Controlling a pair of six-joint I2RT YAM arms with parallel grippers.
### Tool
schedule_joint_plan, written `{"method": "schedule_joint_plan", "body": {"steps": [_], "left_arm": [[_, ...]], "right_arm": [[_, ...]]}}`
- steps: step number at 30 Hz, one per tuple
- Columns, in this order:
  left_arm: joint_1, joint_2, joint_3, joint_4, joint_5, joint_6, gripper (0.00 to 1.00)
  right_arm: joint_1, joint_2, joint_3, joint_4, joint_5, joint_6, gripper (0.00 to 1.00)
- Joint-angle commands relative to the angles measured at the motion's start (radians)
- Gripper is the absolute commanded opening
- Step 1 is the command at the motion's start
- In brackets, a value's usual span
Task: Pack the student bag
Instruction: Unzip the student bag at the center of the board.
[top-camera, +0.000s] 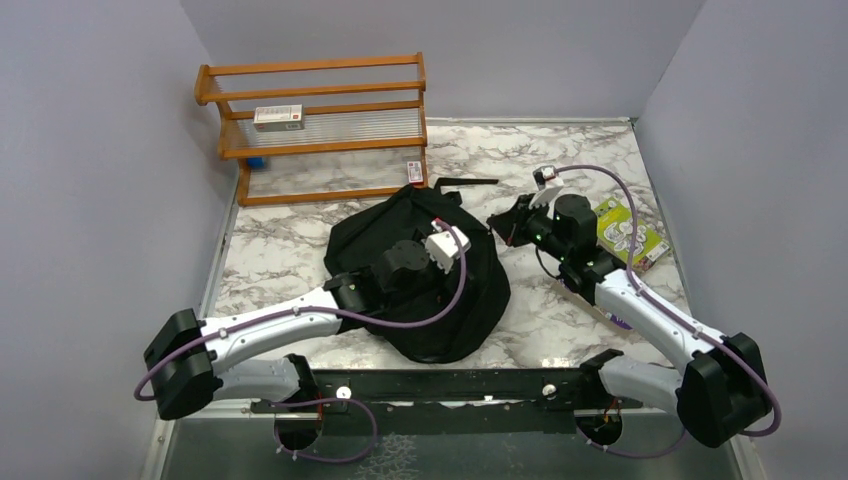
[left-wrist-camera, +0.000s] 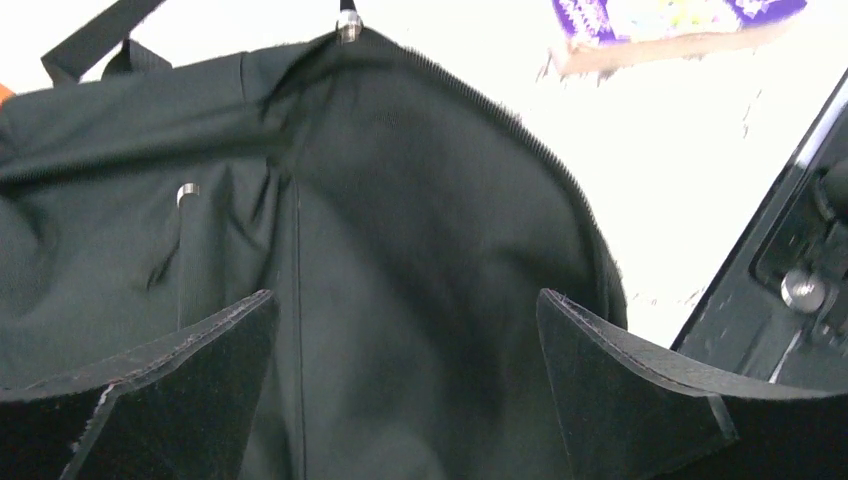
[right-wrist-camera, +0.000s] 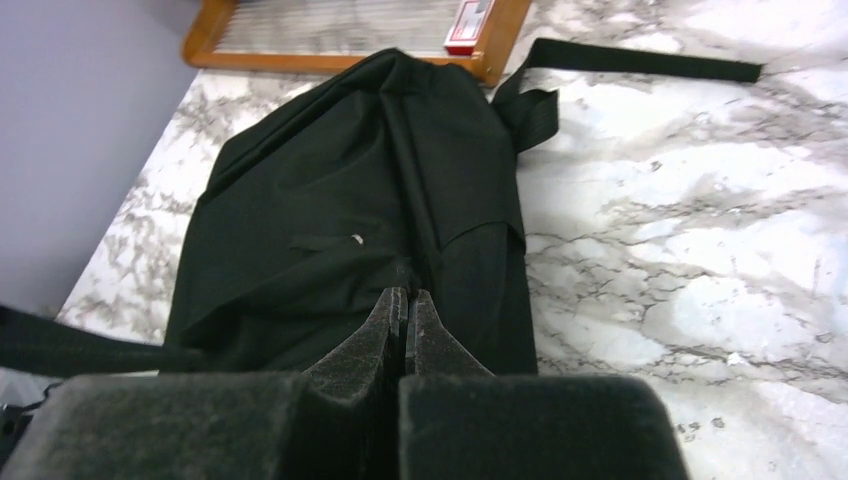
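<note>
- Student bag (top-camera: 480, 305): lies at the centre of the table (top-camera: 280, 250).
- Left end effector (left-wrist-camera: 405, 300): released, jaws spread wide above the bag fabric.
- Right end effector (right-wrist-camera: 408, 297): clenched at the bag's right edge; a fabric pinch cannot be confirmed.
- Recommended: centre the left jaws on the zipper pull (left-wrist-camera: 348, 27) before closing.

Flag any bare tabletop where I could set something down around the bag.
Widest bare tabletop: left of the student bag, in front of the wooden rack. Another patch lies at the back right, beyond the right hand. Crowded: the right edge, with the colourful packet and the right arm; also the rack's right end, where a strap lies.
</note>
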Motion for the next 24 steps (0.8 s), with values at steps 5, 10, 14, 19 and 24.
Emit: {"method": "schedule_joint_plan", "body": {"steps": [5,10,14,19,24], "left_arm": [[-0.002,0.153,0.197,0.102,0.059,-0.080,0.99],[-0.002,0.193,0.213,0.116,0.100,-0.110,0.99],[-0.002,0.243,0.236,0.063,0.095,-0.110,0.99],[-0.005,0.292,0.264,-0.010,0.116,-0.105,0.94],[-0.005,0.291,0.266,-0.057,0.131,-0.105,0.64]], "right_arm": [[-0.006,-0.081,-0.026,-0.030,-0.146,0.049,0.00],[-0.006,-0.119,-0.040,-0.051,-0.143,0.050,0.00],[-0.006,-0.140,-0.050,-0.065,-0.131,0.054,0.01],[-0.006,-0.149,-0.054,-0.073,-0.116,0.057,0.00],[-0.006,-0.151,-0.050,-0.087,-0.069,0.056,0.01]]}}
